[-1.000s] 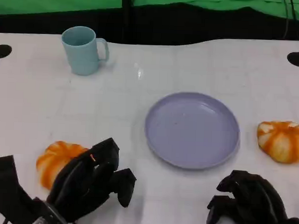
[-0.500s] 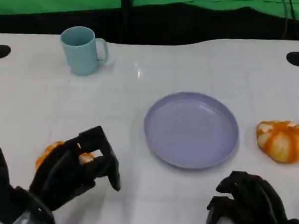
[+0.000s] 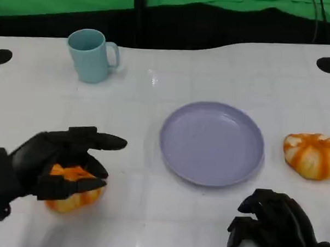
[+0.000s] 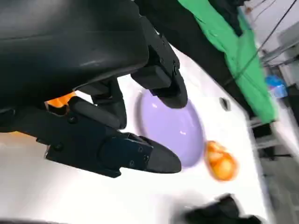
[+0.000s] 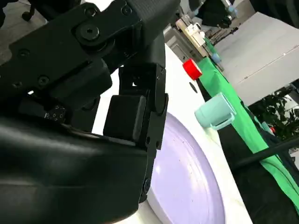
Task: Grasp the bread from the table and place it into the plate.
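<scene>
An orange-and-white striped bread (image 3: 74,193) lies on the white table at the front left. My left hand (image 3: 56,162) is over it, long fingers (image 3: 96,141) stretched out above and the thumb across its front; the bread sits between them on the table. The left wrist view shows a sliver of that bread (image 4: 60,100) behind the fingers (image 4: 117,151). The lilac plate (image 3: 211,142) lies empty at the middle. A second bread (image 3: 312,155) sits to the plate's right. My right hand (image 3: 273,224) rests at the front right, fingers curled in, holding nothing.
A light blue mug (image 3: 92,55) stands at the back left. Two dark round holes (image 3: 1,56) (image 3: 328,65) mark the table's far corners. A black and green backdrop runs behind the table. The right wrist view shows the plate (image 5: 187,177), the mug (image 5: 216,112) and a red object (image 5: 191,69).
My left hand has swung from beside the left bread to over it, fingers now stretched across it with the thumb in front. The right hand has not moved.
</scene>
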### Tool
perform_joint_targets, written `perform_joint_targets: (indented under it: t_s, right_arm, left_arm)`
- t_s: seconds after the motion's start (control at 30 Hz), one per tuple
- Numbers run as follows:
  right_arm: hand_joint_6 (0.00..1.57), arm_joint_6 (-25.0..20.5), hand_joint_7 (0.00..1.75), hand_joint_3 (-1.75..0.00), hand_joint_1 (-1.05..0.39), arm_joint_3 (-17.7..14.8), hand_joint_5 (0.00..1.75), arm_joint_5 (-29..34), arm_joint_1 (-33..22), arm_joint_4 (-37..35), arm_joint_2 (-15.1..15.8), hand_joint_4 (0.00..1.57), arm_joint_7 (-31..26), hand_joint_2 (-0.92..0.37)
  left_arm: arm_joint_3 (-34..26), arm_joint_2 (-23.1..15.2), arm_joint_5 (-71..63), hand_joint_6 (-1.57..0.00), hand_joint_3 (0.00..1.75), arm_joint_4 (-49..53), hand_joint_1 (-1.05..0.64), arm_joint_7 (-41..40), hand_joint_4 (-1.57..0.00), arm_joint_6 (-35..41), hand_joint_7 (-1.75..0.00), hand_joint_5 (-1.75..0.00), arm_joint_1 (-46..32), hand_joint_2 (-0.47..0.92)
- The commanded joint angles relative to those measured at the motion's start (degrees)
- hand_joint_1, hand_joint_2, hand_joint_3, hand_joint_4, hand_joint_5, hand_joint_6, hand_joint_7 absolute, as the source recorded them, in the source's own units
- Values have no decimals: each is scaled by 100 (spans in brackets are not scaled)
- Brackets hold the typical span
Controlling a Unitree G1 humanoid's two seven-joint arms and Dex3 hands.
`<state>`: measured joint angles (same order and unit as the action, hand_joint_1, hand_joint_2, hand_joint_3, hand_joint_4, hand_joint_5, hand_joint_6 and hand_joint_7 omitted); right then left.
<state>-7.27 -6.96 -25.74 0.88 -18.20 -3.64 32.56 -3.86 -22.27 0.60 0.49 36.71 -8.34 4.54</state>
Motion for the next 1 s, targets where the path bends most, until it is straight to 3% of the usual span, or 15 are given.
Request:
perform_joint_targets:
  t_s: [0.03, 0.1, 0.23, 0.53, 0.83, 1.0]
  right_arm:
    - [157, 82, 38, 0, -104, -30, 80, -26, 5, -55, 39, 154, 55, -74]
    - [157, 87, 38, 0, -104, -33, 80, -24, 10, -71, 35, 154, 54, -74]
    - [157, 34, 38, 0, -104, -34, 81, -28, 18, -54, 26, 154, 6, -73]
    - [157, 15, 38, 0, -104, -36, 81, -29, 29, -54, 35, 154, -17, -72]
    - [157, 43, 38, 0, -103, -29, 80, -6, 19, -41, 25, 154, -44, -73]
    - [157, 33, 38, 0, -102, -31, 80, -17, 14, -35, 30, 154, -30, -73]
  left_arm:
    - [247, -836, -1331, -40, 10, -639, -71, -294, -29, 101, -1, -58, -58, 92]
    - [330, -1055, -1802, -33, 9, -885, -74, -348, -31, 259, -1, -33, -75, 92]
    - [557, -1337, -2800, -30, 2, -1453, -72, -417, -34, 695, 0, -14, -111, 92]
    - [1331, -1458, -4849, -29, 0, -1915, -71, -359, -38, 1334, 0, -8, 13, 91]
    - [2195, -1092, -5832, -29, 0, -636, -70, -786, -43, 1388, 0, -6, 602, 89]
    - [2366, -1034, -5911, -28, 0, -255, -70, -856, -42, 1387, 0, -5, 784, 89]
